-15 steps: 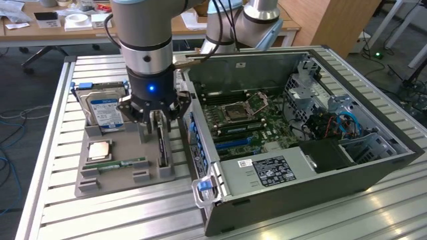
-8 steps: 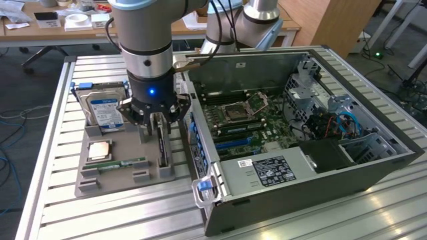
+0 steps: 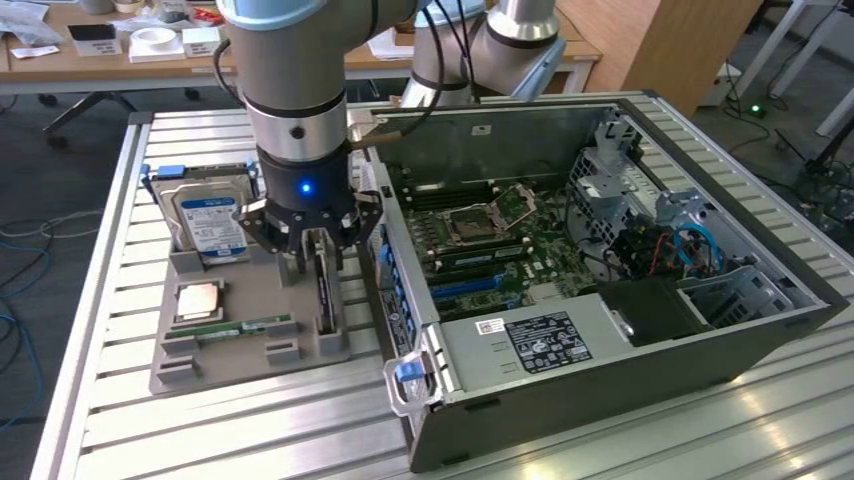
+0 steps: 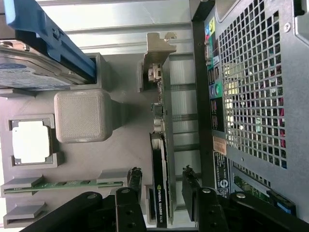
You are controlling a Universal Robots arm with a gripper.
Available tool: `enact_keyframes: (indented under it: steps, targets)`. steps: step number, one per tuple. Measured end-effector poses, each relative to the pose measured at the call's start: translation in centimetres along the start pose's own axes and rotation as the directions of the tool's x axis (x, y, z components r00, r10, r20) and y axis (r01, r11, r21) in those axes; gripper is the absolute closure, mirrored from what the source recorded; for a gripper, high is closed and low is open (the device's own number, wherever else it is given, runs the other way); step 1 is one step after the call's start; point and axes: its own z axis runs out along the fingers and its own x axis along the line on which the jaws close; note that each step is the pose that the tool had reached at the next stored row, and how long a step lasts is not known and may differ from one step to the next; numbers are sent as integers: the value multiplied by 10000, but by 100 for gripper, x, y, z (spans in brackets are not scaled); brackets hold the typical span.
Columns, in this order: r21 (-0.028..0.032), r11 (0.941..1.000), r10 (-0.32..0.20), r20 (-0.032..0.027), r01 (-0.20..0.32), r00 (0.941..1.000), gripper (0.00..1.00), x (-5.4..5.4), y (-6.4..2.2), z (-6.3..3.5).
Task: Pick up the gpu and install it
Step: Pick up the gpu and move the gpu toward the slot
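The gripper [image 3: 320, 262] is hanging over the grey tray [image 3: 187, 365] with its jaws released. In the wrist view its black fingers [image 4: 135, 182] are straddling the gpu [image 4: 161, 159], with a sliver of daylight showing on each side, so nothing is being held yet. The gpu [image 3: 324, 285] is standing on its long edge in a slot near the tray's four o'clock corner in the exterior view, just beside the open computer case [image 3: 601, 330], which is lying at three o'clock from the tray. The card is looking thin, flat and rigid, a green board with a dark glossy face and a folded silver bracket [image 4: 157, 48] at one end. It is probably light, stiff along its length and easily harmed at its small parts and contact edge. The smooth face may be slipping under hard pads, so the two broad faces near the upper edge, around mid-length, are offering the safest hold, clear of the bracket. Around it, a hard drive [image 3: 211, 222] with a blue-and-white label is sitting upright at the tray's eleven o'clock, a square silver processor [image 3: 200, 298] is lying flat near nine o'clock, and a narrow green memory stick [image 3: 247, 326] is resting toward six o'clock. The tray is looking matte and moulded, and the table [image 3: 200, 440] beneath is showing ribbed aluminium slats. The case is showing perforated sheet metal [image 4: 256, 96].
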Motion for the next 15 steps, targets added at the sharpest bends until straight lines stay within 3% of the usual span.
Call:
enact_keyframes:
  steps: [7, 15]
  targets:
    - [-1, 10000, -20, -1, 20, 10000, 53, 4, 10, 105]
    - [-7, 9999, -102, -2, 102, 9999, 53, 4, 14, 118]
